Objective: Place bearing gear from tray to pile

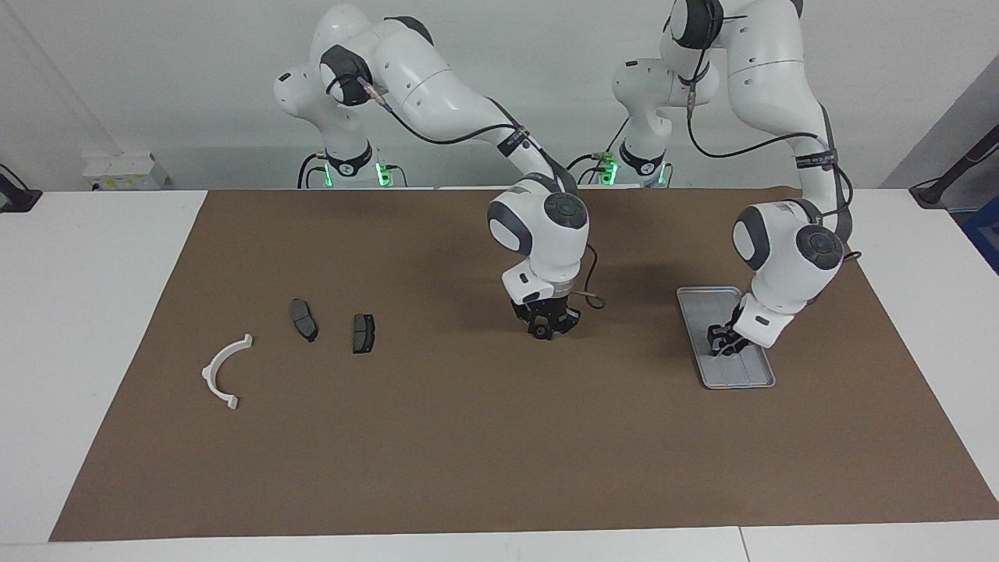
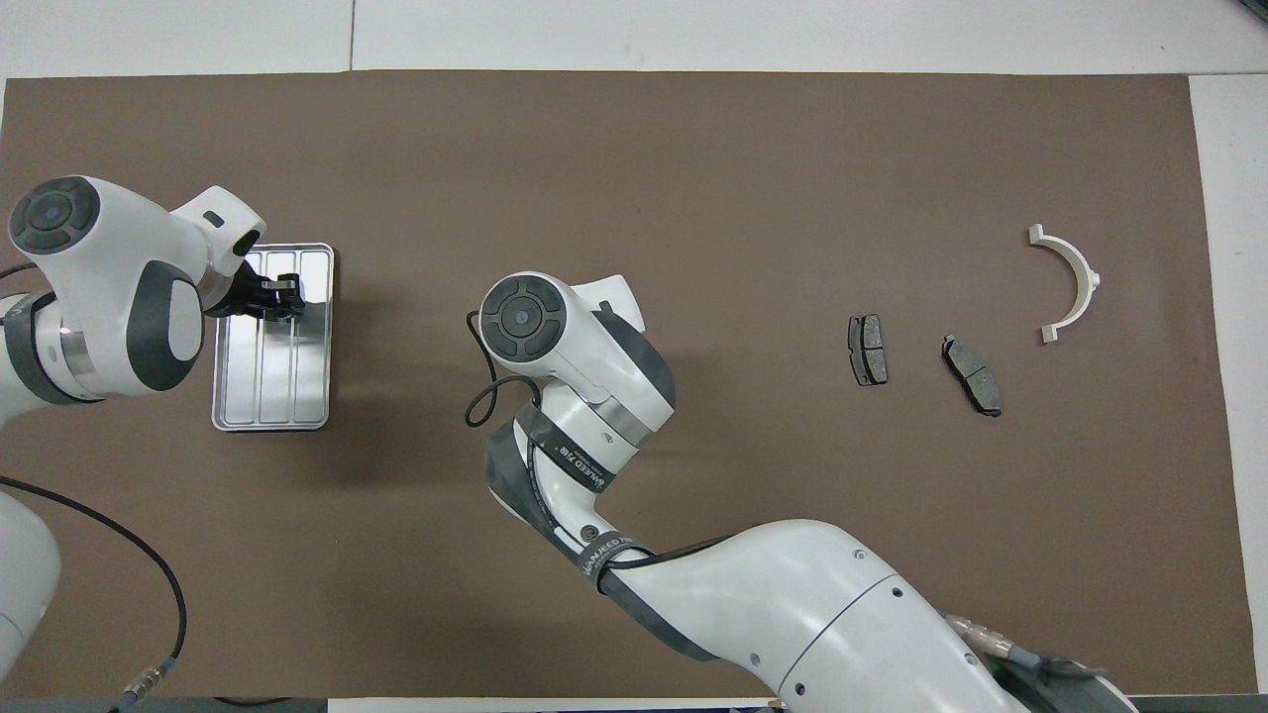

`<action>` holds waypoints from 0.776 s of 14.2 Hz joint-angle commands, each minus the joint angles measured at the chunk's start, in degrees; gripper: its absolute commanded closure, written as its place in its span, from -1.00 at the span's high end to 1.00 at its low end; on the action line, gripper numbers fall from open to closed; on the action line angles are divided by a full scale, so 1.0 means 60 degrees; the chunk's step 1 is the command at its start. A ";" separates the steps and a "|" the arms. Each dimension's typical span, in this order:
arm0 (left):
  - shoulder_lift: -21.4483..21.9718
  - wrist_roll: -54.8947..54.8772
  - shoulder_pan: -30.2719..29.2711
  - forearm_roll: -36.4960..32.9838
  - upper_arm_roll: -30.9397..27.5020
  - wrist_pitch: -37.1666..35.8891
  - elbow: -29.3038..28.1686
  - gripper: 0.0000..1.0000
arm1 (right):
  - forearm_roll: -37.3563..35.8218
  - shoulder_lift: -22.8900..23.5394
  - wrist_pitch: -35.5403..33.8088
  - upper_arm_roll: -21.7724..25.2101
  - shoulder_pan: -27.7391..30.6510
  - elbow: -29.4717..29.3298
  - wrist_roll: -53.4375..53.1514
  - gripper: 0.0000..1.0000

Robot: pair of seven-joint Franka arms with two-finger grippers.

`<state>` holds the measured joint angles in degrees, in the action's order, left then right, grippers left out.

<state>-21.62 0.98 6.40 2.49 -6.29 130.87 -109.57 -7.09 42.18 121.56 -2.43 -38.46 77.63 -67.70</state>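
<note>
The silver ribbed tray [image 1: 706, 300] lies toward the left arm's end of the table and also shows in the overhead view [image 2: 272, 386]. My left gripper [image 1: 722, 345] is down in the tray, at its end farther from the robots; it also shows in the overhead view [image 2: 280, 295]. The tray's bare part holds nothing, and no bearing gear shows plainly. My right gripper [image 1: 546, 326] hangs low over the mat's middle, with something small and dark at its tips. The pile is a white half-ring bracket [image 1: 225, 373] and two dark pads [image 1: 303, 319] [image 1: 363, 333].
A brown mat [image 1: 499, 453] covers most of the white table. In the overhead view the right arm's wrist [image 2: 555, 337] hides its own gripper. The pile's bracket [image 2: 1070, 282] and pads [image 2: 868, 350] [image 2: 972, 361] lie toward the right arm's end.
</note>
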 commanded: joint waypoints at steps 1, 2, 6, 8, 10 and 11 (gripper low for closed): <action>0.0307 -0.0105 -0.0071 -0.0093 0.0023 0.0351 -0.0444 -0.09 | -0.0255 0.0221 0.0043 -0.0078 0.0155 -0.0179 0.0092 -0.64; 0.0307 -0.0090 -0.0071 -0.0093 0.0023 0.0424 -0.0488 -0.22 | -0.0255 0.0221 0.0029 -0.0078 0.0155 -0.0194 0.0136 -0.80; 0.0322 -0.0046 -0.0071 -0.0093 0.0023 0.0337 -0.0488 -1.00 | -0.0153 0.0060 -0.0321 -0.0078 0.0825 -0.0442 0.1390 -0.87; 0.0307 -0.0017 -0.0042 -0.0021 0.0037 -0.0056 -0.0270 -1.00 | -0.0123 -0.0217 -0.0790 -0.0078 0.1426 -0.0472 0.2883 -0.87; 0.0307 0.0071 0.0002 0.0009 0.0037 -0.0773 0.0271 -1.00 | -0.0065 -0.0438 -0.0894 -0.0064 0.2027 -0.0472 0.3809 -0.88; 0.0365 0.0245 0.0017 0.0096 0.0052 -0.1226 0.0520 -1.00 | 0.0023 -0.0468 -0.0967 -0.0078 0.2335 -0.0472 0.4321 -0.90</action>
<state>-21.08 1.21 6.41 2.67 -5.96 128.80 -108.74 -7.20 40.70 117.30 -1.84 -27.76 74.80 -47.11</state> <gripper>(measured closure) 0.762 0.652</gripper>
